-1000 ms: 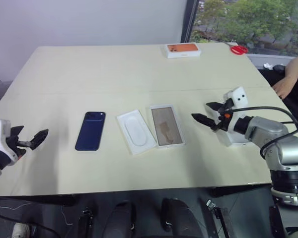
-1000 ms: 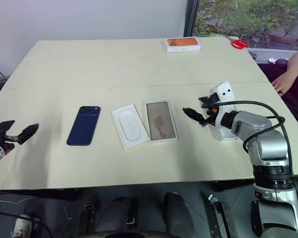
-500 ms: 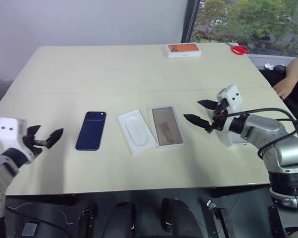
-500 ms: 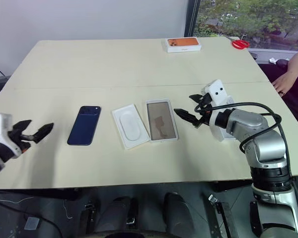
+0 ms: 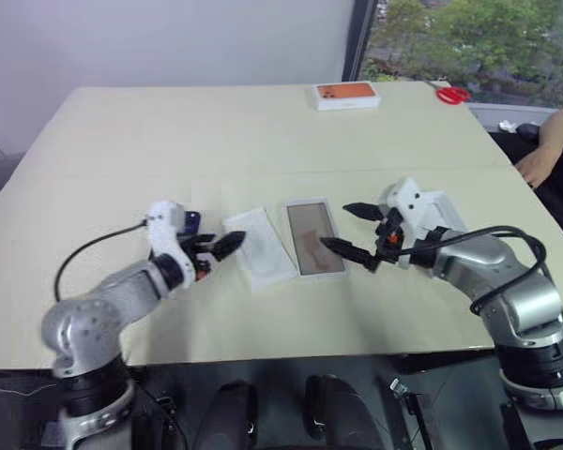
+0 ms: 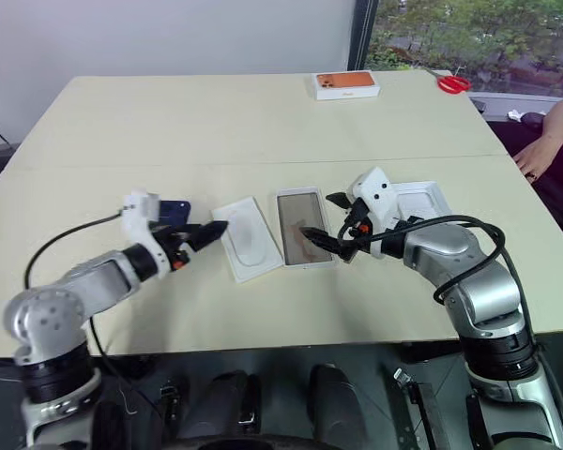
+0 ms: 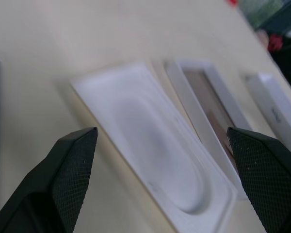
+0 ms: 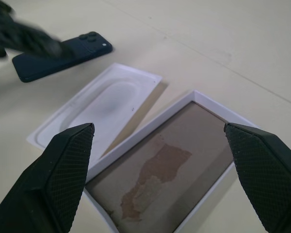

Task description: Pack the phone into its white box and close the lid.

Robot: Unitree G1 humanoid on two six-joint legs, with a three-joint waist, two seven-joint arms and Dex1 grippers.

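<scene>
Navy phone (image 8: 58, 54) lies flat on the cream table (image 6: 216, 122), camera cluster up, partly hidden in the head views behind the left gripper (image 6: 199, 236). Just beside it lies a white moulded insert (image 6: 246, 238), and next to that the white box (image 6: 305, 228), a shallow tray with a brownish lining and nothing in it. A second white piece (image 6: 422, 199), judged to be the lid, lies beyond the right arm.

Left gripper: jaws apart, holding nothing, poised low between phone and insert. Right gripper (image 6: 325, 220): jaws apart, holding nothing, hanging over the tray's near end.

Assessment: the task is at its opening step, the approach; no item is packed and the lid is off. The next move calls for the left gripper to take the white moulded insert. The phone itself will be awkward, as it is slim and flush with the table, and the tray allows little clearance.

Unrelated: an orange-topped box (image 6: 345, 84) and red scissors (image 6: 452, 82) at the far edge, well apart.
</scene>
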